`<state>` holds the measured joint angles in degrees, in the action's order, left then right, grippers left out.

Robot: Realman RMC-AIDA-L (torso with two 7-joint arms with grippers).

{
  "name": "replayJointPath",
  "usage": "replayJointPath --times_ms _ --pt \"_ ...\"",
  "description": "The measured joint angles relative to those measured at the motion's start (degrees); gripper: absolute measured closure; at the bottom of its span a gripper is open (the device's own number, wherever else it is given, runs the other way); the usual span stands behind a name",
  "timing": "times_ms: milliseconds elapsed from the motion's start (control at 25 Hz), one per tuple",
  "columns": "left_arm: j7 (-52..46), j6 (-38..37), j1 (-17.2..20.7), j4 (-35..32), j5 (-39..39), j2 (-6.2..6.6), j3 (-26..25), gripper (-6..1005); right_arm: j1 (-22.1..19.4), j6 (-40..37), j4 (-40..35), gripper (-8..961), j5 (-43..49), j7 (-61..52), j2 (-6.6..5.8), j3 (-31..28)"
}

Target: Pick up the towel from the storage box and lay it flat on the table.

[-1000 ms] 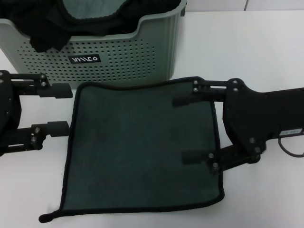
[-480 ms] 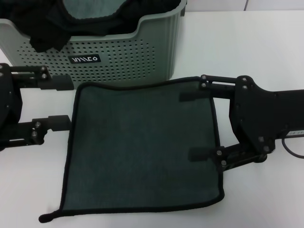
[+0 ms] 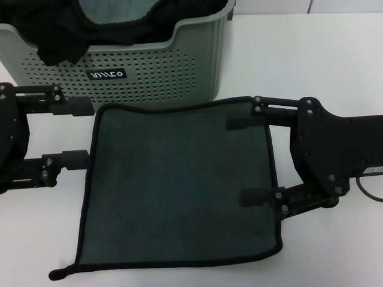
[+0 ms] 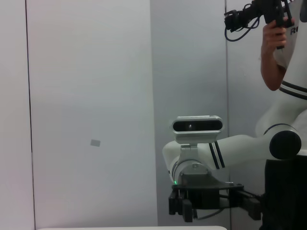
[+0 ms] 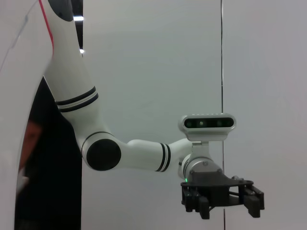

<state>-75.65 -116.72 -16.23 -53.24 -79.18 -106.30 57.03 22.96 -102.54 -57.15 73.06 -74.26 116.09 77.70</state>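
The towel [image 3: 179, 185], dark teal-grey with a black hem, lies spread flat on the white table [image 3: 317, 60] just in front of the storage box [image 3: 167, 78]. Its front left corner is slightly curled. My left gripper [image 3: 81, 133] is open and empty, just off the towel's left edge. My right gripper [image 3: 236, 160] is open and empty, with its fingertips over the towel's right part. The wrist views show neither the towel nor the box.
The box holds a black cloth [image 3: 60, 42] hanging over its rim and another teal-grey cloth [image 3: 114, 11]. The left wrist view shows my right arm's gripper [image 4: 206, 203] far off, and the right wrist view shows my left arm's gripper [image 5: 221, 195]. A person [image 4: 283, 43] stands behind.
My right gripper has drawn back a little to the right over the towel's edge. My left gripper has opened slightly wider. The towel has not moved.
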Motion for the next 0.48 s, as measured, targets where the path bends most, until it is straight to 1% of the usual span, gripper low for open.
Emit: replayJointPath --times_ms 240,480 --pt "1.1 0.0 0.5 0.1 -0.1 -0.57 0.0 396 -0.2 -0.3 1.0 82 -0.9 0.0 0.01 -0.2" --pt "1.2 0.1 0.5 0.7 -0.1 -0.69 0.0 396 0.0 -0.6 1.6 83 -1.3 0.0 -0.05 -0.2"
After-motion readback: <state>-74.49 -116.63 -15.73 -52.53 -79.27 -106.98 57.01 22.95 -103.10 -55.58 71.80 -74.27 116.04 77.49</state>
